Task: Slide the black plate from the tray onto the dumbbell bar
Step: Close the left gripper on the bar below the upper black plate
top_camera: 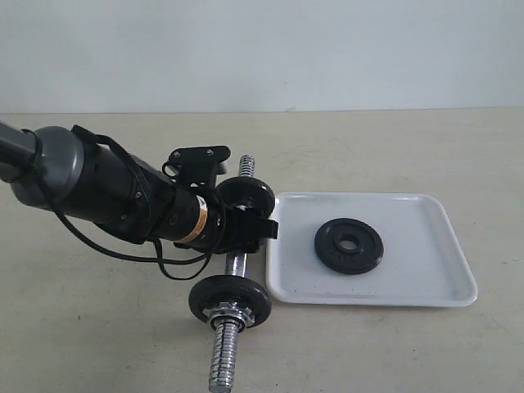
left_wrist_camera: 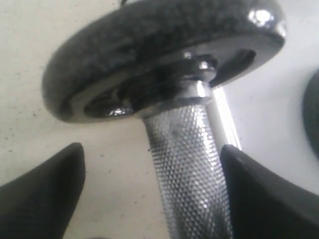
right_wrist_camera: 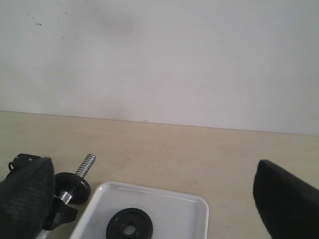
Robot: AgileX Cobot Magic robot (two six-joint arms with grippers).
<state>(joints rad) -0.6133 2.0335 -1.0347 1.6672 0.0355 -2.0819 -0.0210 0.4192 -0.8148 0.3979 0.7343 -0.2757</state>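
The black plate (top_camera: 350,246) lies flat in the white tray (top_camera: 426,286), and the right wrist view also shows the plate (right_wrist_camera: 129,228) and tray (right_wrist_camera: 184,214). Left of the tray the dumbbell bar (top_camera: 237,264) rests on the table. It carries a far black disc (top_camera: 246,195), and a near disc (top_camera: 230,300) held by a chrome star nut (top_camera: 229,311). My left gripper (top_camera: 246,214) is open and straddles the bar's knurled middle (left_wrist_camera: 192,164); one finger (left_wrist_camera: 259,199) lies against it and the other stands apart. My right gripper (right_wrist_camera: 153,167) hangs open above the table, holding nothing.
The beige table (top_camera: 385,147) runs back to a pale wall (top_camera: 327,49). The left arm's grey body and black cables (top_camera: 82,184) stretch in from the left edge. The bar's threaded end (top_camera: 221,360) points at the front edge.
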